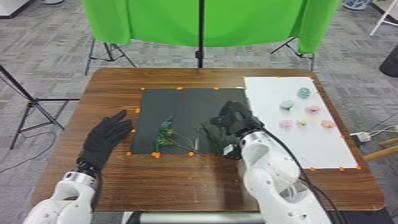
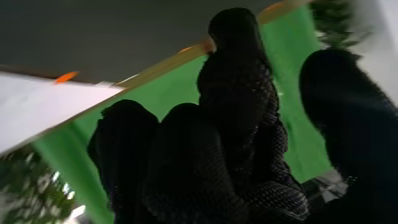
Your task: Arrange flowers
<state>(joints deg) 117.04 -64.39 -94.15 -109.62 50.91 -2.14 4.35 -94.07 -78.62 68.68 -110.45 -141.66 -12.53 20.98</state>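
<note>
R hand [image 1: 234, 119], head view: over the right part of the dark mat [image 1: 185, 95], fingers curled closed, nothing in its grasp that I can see. Can't tell its height above the mat. My likely target, the green sprig [image 1: 166, 134], lies on the same mat to that hand's left and a touch nearer the robot. Long axis runs approx. fore-and-aft, w/ thin stems [image 1: 184, 144] angling off toward the R hand's side. L hand [image 1: 105, 138] hovers at the mat's left edge, fingers straight, pointing away from me. Sprig sits btwn the two, so neither is clearly closer; I'd judge R hand must go left and slightly back, then close across the sprig's length, i.e. from the sides. Pink flower head [image 1: 285, 124] and the other blooms [image 1: 287, 104] are opposite, right of R hand on the white sheet [image 1: 266, 90], so the sprig-or-bloom choice decides direction.

Wrist view: fingers [image 2: 235, 82] curled closed, no stem btwn them that I can make out. Mat and sheet show beyond, w/ green cloth [image 2: 289, 60] past the table edge. No bearing on the sprig from this cam, so I'd steer by the head view.
</note>
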